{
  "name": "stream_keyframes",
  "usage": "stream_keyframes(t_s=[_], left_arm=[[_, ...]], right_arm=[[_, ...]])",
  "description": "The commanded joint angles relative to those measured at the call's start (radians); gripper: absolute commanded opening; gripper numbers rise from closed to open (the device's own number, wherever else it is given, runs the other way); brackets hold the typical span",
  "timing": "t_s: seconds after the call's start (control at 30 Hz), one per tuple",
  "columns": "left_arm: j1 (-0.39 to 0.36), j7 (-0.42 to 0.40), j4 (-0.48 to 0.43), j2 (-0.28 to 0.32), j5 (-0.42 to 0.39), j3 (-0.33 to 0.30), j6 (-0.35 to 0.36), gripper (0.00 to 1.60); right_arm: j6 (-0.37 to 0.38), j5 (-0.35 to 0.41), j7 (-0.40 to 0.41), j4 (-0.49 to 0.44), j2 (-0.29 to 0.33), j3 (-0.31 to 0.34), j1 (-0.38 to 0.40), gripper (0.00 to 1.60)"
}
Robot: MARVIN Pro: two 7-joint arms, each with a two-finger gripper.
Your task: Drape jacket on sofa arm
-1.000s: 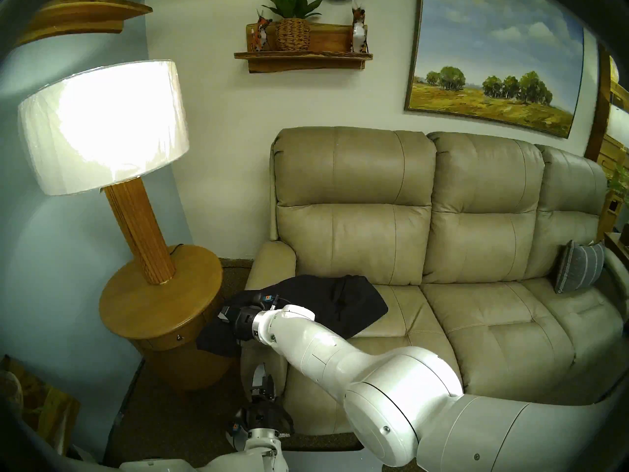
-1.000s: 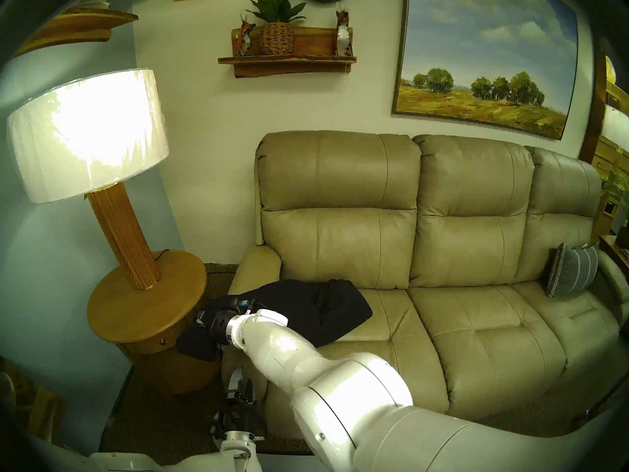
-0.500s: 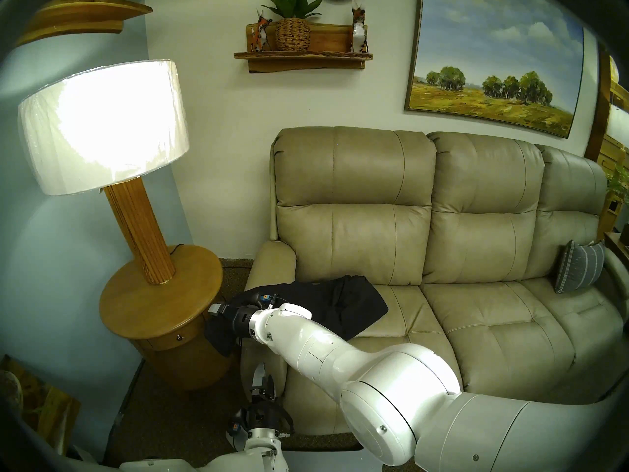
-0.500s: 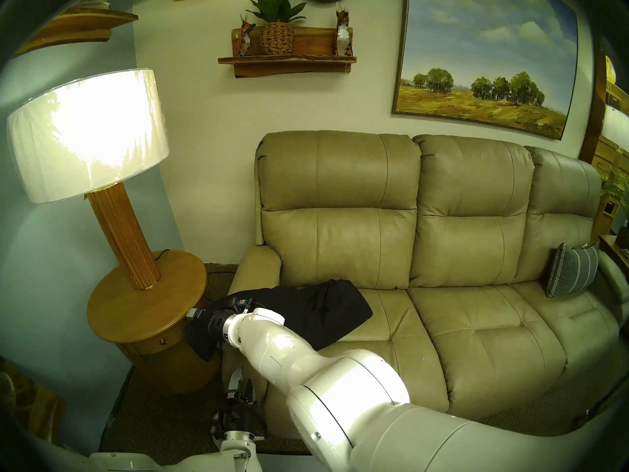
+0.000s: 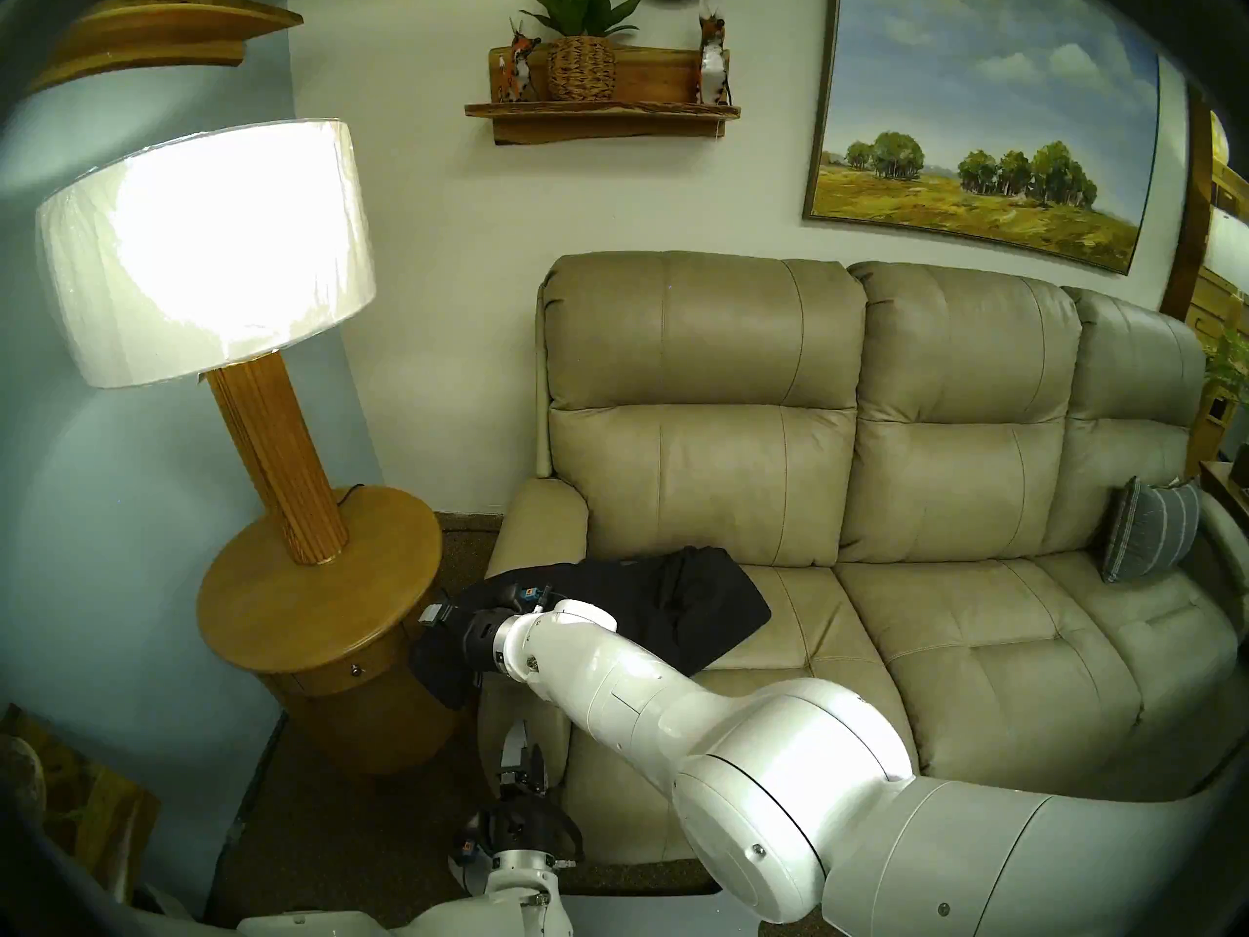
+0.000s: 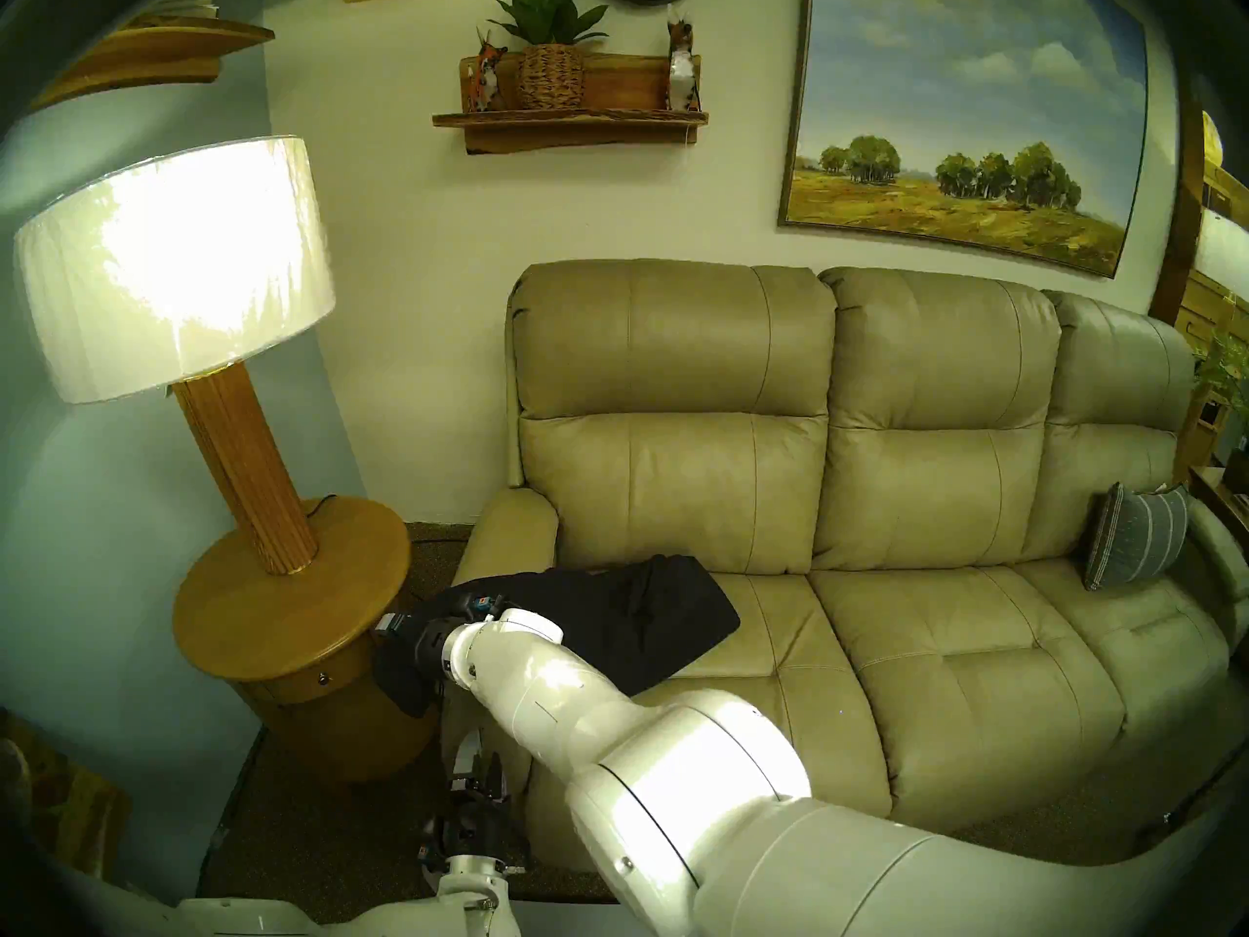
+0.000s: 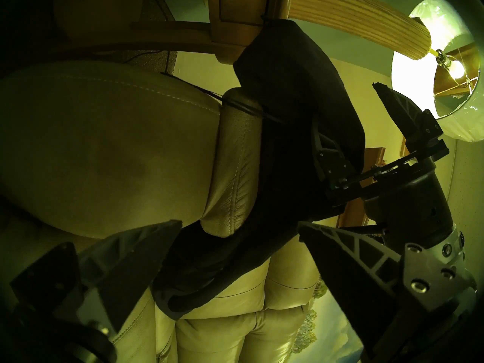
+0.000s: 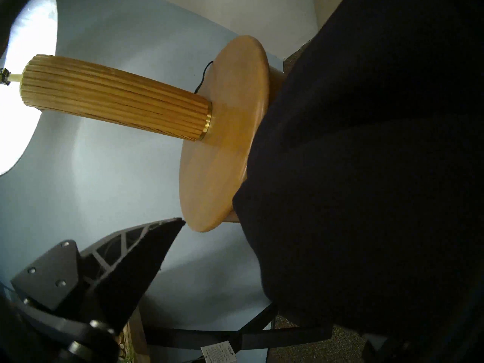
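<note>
The black jacket (image 5: 676, 604) (image 6: 642, 611) lies across the beige sofa arm (image 5: 541, 523) (image 6: 507, 530) and the left seat cushion. One end hangs down the arm's outer side, toward the round table. My right gripper (image 5: 432, 616) is at that hanging end, open. In the left wrist view one finger (image 7: 392, 108) stands free and the other sits under the jacket (image 7: 288, 105), beside the sofa arm (image 7: 233, 158). The right wrist view shows one finger (image 8: 125, 265); the jacket (image 8: 366, 171) hides the other. My left gripper (image 5: 524, 746) (image 7: 239, 223) is open and empty, low in front of the sofa arm.
A round wooden table (image 5: 317, 611) carrying a lit lamp (image 5: 203, 253) stands close to the sofa arm's outer side, with a narrow gap between them. A grey striped pillow (image 5: 1149, 537) leans at the sofa's far right end. Dark carpet covers the floor.
My right gripper has opened and let go of the jacket's end. That end has dropped and now hangs narrower down the arm's outer side. The left arm has not moved.
</note>
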Motion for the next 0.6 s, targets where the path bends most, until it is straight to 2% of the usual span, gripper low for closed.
stream_keyframes(t_s=[0.0,0.13,0.2,0.3,0.33,0.4,0.47,0.57], left_arm=[[-0.001,-0.014,-0.003,0.001,0.006,0.002,-0.003,1.60],[-0.001,-0.018,-0.003,0.001,0.008,0.002,-0.003,1.60],[-0.001,-0.020,-0.003,0.001,0.010,0.001,-0.004,1.60],[0.000,-0.023,-0.003,0.001,0.013,0.000,-0.005,1.60],[0.001,-0.025,-0.003,0.001,0.014,-0.001,-0.006,1.60],[0.001,-0.026,-0.003,0.001,0.015,-0.002,-0.006,1.60],[0.001,-0.026,-0.003,0.001,0.016,-0.003,-0.006,1.60],[0.002,-0.025,-0.003,0.000,0.018,-0.004,-0.006,1.60]], right_arm=[[0.023,0.060,-0.033,-0.040,-0.020,-0.019,0.022,1.60],[0.040,0.080,-0.069,-0.045,-0.020,-0.034,0.025,1.60],[0.025,0.073,-0.124,-0.044,-0.020,-0.059,0.027,1.60],[-0.038,0.085,-0.193,-0.033,-0.020,-0.060,0.028,1.60],[-0.069,0.102,-0.234,-0.038,-0.020,-0.031,0.025,1.60],[-0.078,0.103,-0.239,-0.038,-0.020,-0.014,0.026,1.60],[-0.069,0.126,-0.211,-0.051,-0.020,0.011,0.026,1.60],[-0.001,0.153,-0.148,-0.094,0.002,0.034,0.003,1.60]])
